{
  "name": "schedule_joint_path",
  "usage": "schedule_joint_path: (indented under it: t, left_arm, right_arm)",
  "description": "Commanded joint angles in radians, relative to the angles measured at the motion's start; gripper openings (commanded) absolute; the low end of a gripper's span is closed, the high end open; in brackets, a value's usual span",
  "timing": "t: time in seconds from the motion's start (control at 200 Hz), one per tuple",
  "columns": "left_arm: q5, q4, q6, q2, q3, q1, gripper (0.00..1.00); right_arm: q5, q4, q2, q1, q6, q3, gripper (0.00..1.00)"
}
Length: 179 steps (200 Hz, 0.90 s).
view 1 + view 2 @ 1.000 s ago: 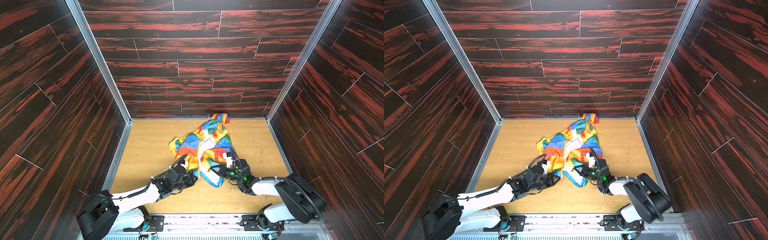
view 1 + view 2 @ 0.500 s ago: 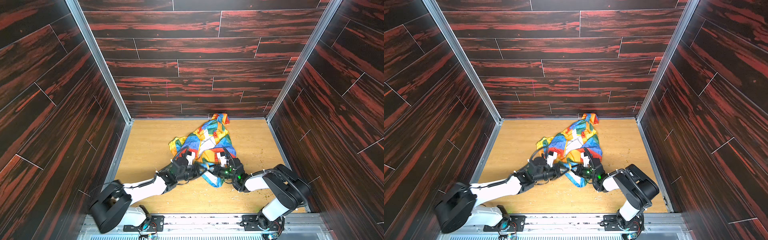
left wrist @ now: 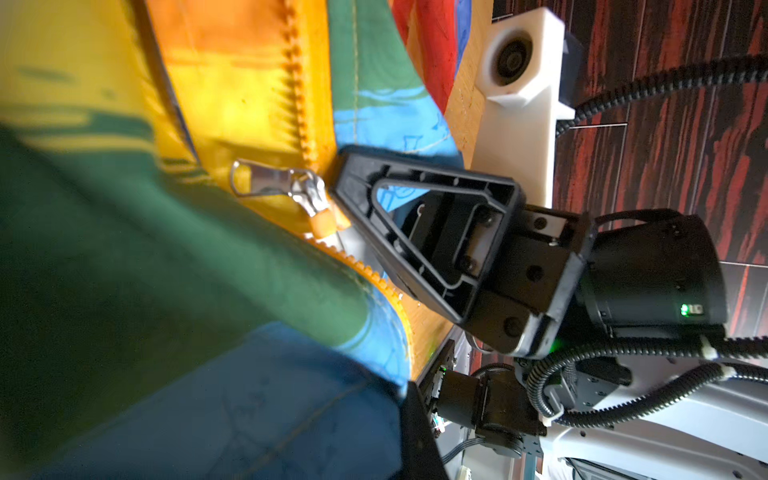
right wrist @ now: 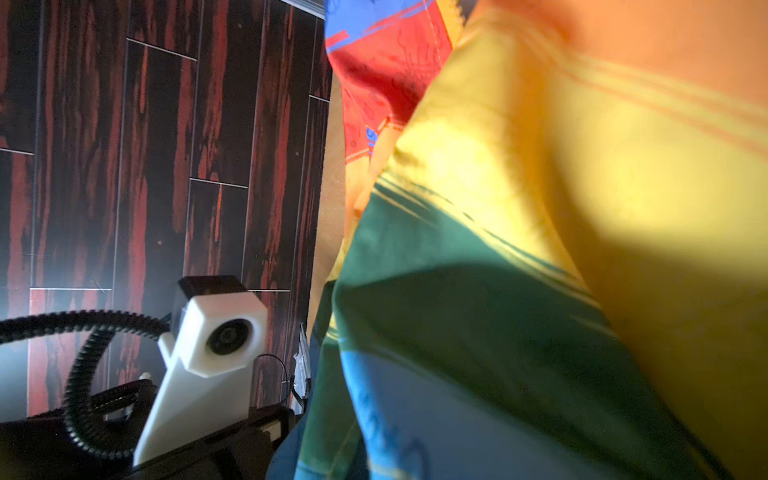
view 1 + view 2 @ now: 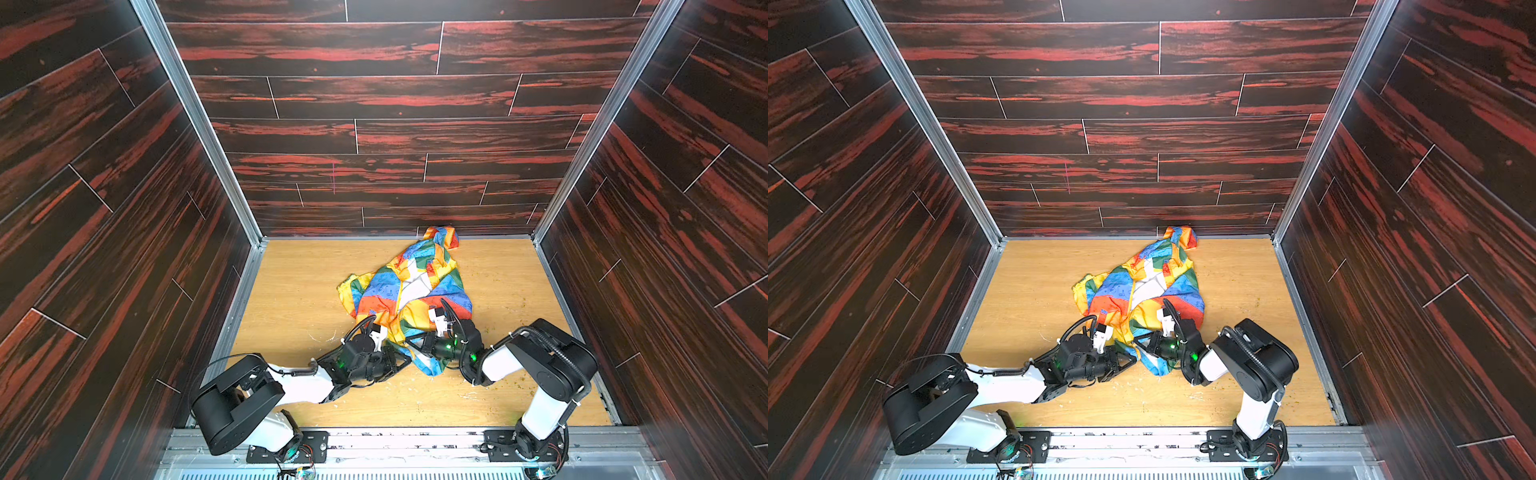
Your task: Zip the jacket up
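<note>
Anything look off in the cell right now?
Jacket lies crumpled, white lining showing, far end bunched at the back wall. Zipper slider sits at the bottom end, teeth apart. Pale flecks litter the tabletop.

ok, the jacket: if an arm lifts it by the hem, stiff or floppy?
Probably floppy: the jacket lies crumpled in soft folds on the table, so it should sag and trail. Likely light; the fabric looks thin in the wrist views. The zipper slider is small bare metal, perhaps slippery to pinch.
</note>
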Motion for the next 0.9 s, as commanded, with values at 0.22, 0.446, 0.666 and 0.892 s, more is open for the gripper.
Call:
schedule_joint_path:
  t: [0.22,0.446,0.666,0.892]
  left_arm:
    - [-0.072,0.009,-0.015,-0.042,-0.103,0.002,0.0]
    - [-0.165,-0.188,0.008,-0.184,-0.141,0.002,0.0]
    - [-0.213,-0.238,0.018,-0.225,-0.148,0.002,0.07]
    - [-0.233,-0.121,-0.016,-0.129,-0.163,0.002,0.08]
  right_arm:
    - [0.046,-0.045,0.033,0.031,0.0,0.016,0.0]
    - [0.094,-0.11,0.034,0.072,-0.022,0.045,0.0]
    - [0.092,-0.075,0.072,0.086,0.0,0.05,0.0]
    - [0.095,-0.098,0.078,0.1,-0.002,0.064,0.0]
